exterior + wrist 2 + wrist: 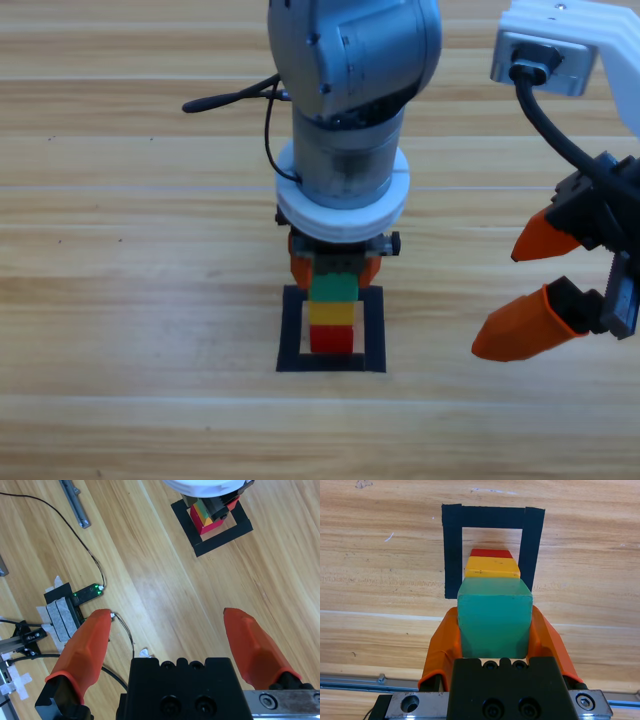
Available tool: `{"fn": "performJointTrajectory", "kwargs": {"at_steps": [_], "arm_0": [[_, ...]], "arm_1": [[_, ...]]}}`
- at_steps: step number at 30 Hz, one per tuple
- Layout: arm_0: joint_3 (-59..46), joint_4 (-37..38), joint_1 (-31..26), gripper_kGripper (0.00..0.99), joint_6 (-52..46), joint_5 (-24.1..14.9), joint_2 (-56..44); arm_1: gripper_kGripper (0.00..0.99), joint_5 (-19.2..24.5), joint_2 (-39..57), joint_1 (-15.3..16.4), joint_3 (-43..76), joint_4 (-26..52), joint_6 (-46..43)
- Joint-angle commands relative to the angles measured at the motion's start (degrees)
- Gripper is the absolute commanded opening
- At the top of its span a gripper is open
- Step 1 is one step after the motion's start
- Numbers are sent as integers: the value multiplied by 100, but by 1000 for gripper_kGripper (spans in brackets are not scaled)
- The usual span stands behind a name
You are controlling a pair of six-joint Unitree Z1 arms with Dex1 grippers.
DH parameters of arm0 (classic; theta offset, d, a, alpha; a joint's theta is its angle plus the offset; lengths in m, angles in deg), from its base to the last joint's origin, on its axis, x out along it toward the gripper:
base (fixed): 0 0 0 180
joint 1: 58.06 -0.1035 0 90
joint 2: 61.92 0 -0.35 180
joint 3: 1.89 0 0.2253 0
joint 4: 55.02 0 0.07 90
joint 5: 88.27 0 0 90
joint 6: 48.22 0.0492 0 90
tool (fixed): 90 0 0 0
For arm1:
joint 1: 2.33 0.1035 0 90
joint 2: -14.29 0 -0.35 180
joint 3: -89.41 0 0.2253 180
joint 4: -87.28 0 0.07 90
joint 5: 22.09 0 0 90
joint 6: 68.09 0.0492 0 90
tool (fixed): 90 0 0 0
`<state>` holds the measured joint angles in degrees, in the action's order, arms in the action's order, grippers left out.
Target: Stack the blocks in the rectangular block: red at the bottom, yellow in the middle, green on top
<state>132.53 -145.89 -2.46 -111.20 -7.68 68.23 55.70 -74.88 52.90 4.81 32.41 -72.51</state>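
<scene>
Inside the black tape rectangular block (291, 330) (452, 555) stands a stack: the red cube (333, 340) (491, 553) at the bottom, the yellow cube (333, 313) (492, 566) on it, and the green cube (333, 287) (494, 622) on top. My left gripper (334, 274) (493, 612) reaches down over the stack, its jaws pressed against both sides of the green cube. My right gripper (497, 302) (167, 614) hangs open off to the right with nothing between its jaws. The right wrist view shows the stack's red cube (200, 520) far off.
A black cable (225, 100) trails behind the left arm. The right wrist view shows a small black device with a green light (87, 594), taped wires and a metal rail (75, 502) on the wood. Another rail (350, 682) lies near the left gripper's body.
</scene>
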Motion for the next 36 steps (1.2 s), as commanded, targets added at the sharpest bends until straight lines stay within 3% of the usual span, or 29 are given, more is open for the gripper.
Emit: {"fn": "performJointTrajectory", "kwargs": {"at_steps": [1,19,23,29,36], "arm_0": [[-130,63,-128,0,-39,-69,125],[-191,72,-154,0,-13,-148,55],[-138,72,-154,166,-39,-148,64],[-130,72,-145,210,-57,-148,-59],[-51,54,-31,520,-101,-148,-165]], "arm_1": [[990,-54,-5,-153,184,85,-15],[990,-54,4,-153,192,85,-24],[990,-54,4,-153,192,85,-24],[990,-54,13,-153,192,85,-24],[990,-71,39,-153,201,85,-24]]}}
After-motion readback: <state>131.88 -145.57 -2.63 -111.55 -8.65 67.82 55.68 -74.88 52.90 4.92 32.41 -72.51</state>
